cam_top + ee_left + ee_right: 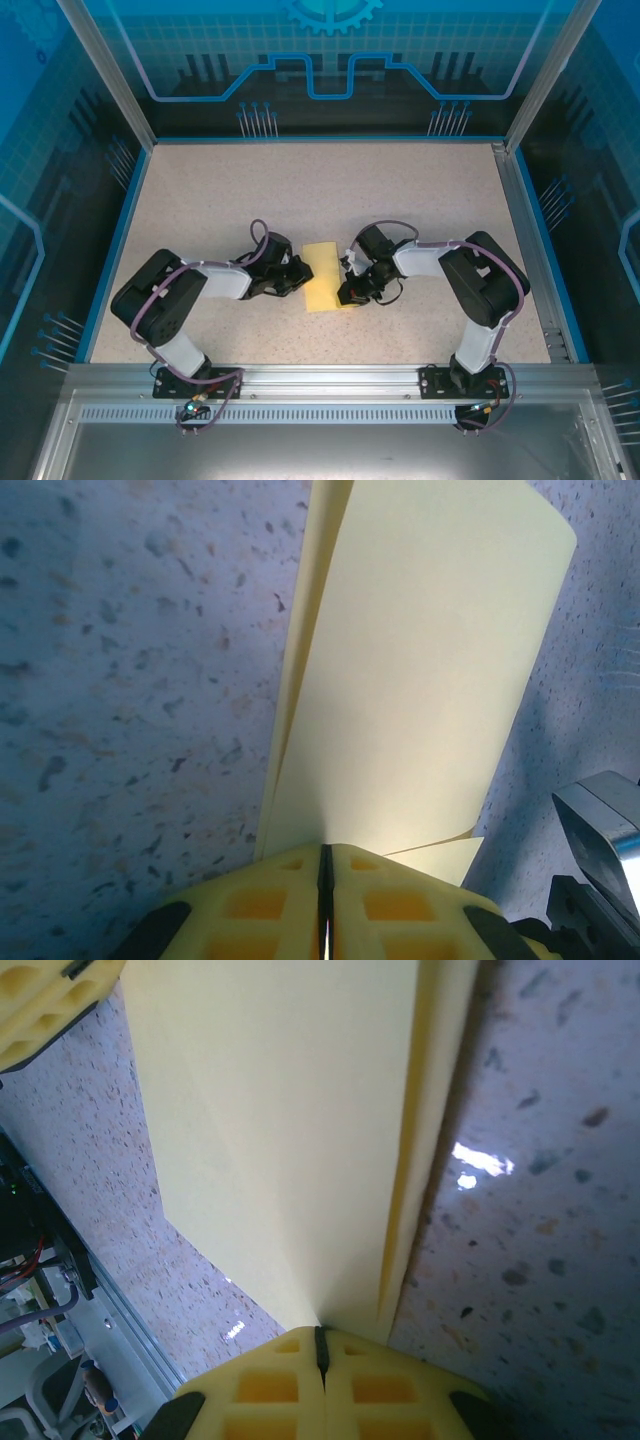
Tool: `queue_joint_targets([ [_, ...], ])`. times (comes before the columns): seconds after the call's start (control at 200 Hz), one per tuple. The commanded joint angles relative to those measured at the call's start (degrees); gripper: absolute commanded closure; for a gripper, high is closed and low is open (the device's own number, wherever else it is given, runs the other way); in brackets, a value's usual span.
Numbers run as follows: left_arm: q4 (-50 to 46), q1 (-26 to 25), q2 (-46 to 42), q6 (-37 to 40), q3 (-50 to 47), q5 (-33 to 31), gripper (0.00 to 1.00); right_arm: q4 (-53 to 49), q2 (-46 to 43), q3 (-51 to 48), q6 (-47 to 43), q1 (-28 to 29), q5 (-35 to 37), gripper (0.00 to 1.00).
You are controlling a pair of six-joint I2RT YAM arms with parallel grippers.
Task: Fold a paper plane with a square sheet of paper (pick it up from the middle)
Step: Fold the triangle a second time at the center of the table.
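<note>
The square sheet of paper [322, 276], pale yellow, lies folded double as an upright rectangle in the middle of the speckled table [330, 190]. My left gripper [303, 277] is nearly shut on its left edge; in the left wrist view the yellow fingertips [370, 880] nearly meet on the layered paper [420, 680]. From the other side my right gripper [348, 290] is shut on the lower right edge. In the right wrist view its jaws [320, 1336] pinch the paper [290, 1140], whose two layers show along the right side. The left gripper's fingers [50, 1000] appear top left there.
A blue rim [118, 240] borders the table, with a metal rail [320, 378] along the near edge. Frame posts [105, 70] stand at the back corners. The right gripper's grey body [605, 830] sits close beside the paper in the left wrist view.
</note>
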Motion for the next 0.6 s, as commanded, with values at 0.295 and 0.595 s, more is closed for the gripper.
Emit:
queue_joint_targets([
  [0.295, -9.00, 5.20, -1.22, 4.62, -0.96, -4.11, 0.87, -3.97, 3.24, -2.53, 0.14, 0.81, 7.17, 0.99],
  [0.595, -12.70, 5.76, -9.98, 5.51, 1.31, -0.42, 0.82, -3.97, 3.07, -2.00, 0.18, 1.07, 6.90, 0.99],
])
